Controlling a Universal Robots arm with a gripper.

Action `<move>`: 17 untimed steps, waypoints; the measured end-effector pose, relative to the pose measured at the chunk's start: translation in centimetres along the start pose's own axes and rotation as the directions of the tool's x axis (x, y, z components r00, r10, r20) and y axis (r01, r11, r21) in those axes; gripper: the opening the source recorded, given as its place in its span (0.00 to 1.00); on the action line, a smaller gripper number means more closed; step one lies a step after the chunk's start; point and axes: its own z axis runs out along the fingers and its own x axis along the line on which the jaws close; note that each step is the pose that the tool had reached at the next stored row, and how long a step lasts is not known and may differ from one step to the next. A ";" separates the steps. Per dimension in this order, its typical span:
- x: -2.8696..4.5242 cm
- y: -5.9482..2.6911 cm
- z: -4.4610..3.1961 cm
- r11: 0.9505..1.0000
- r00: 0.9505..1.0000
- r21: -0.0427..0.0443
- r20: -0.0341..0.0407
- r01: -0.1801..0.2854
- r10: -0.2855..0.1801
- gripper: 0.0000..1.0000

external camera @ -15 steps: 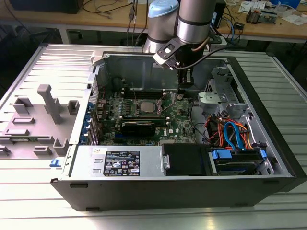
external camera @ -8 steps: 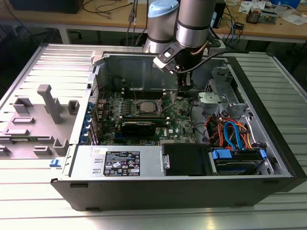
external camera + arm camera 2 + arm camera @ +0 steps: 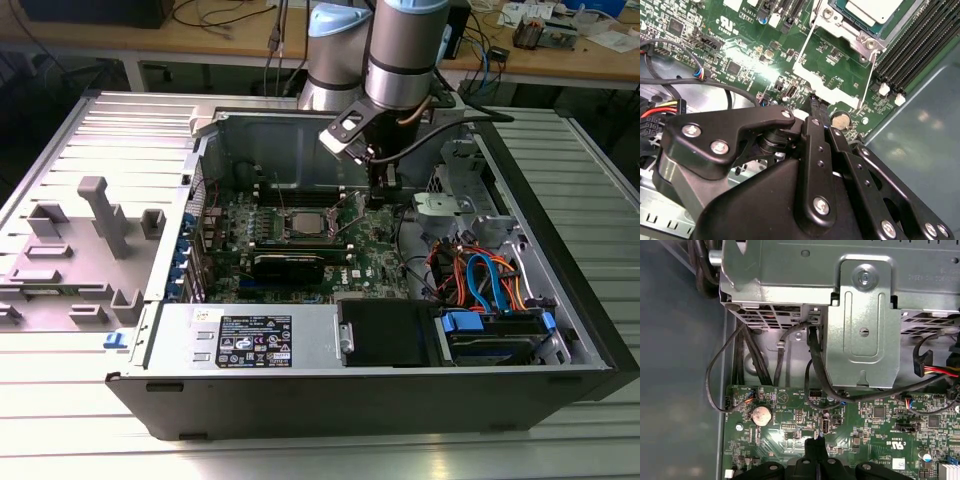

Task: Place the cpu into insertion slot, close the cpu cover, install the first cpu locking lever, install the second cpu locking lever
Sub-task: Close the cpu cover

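Note:
The cpu (image 3: 872, 10), a flat chip with a pale metal top, lies in the insertion slot (image 3: 850, 32) on the green board; the exterior view shows the cpu (image 3: 305, 222) mid-board. The cpu cover (image 3: 827, 84), a thin silver frame, stands raised off the slot on the side toward my gripper, with board showing through its window. My gripper (image 3: 813, 102) is shut and holds nothing, its tips just beside the cover's free edge. In the first wrist view the gripper (image 3: 816, 442) hovers low over the board. In the exterior view the gripper (image 3: 380, 195) hangs to the right of the slot.
A coin cell (image 3: 841, 119) sits on the board close to the fingertips. Long black memory slots (image 3: 920, 50) flank the socket. A metal drive cage (image 3: 860, 325) and black cables (image 3: 815, 375) rise ahead of the gripper. Coloured cables (image 3: 480, 275) and a power supply (image 3: 250, 340) fill the case front.

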 end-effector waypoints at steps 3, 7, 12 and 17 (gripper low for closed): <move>0.01 -0.10 0.02 1.000 1.000 0.001 -0.001 0.001 -0.001 0.11; 0.01 -0.27 0.02 1.000 1.000 0.004 -0.004 0.002 -0.002 0.11; 0.02 -0.46 0.03 1.000 1.000 0.010 -0.009 0.002 -0.002 0.11; 0.05 -0.62 0.02 1.000 1.000 0.021 -0.012 0.002 -0.002 0.11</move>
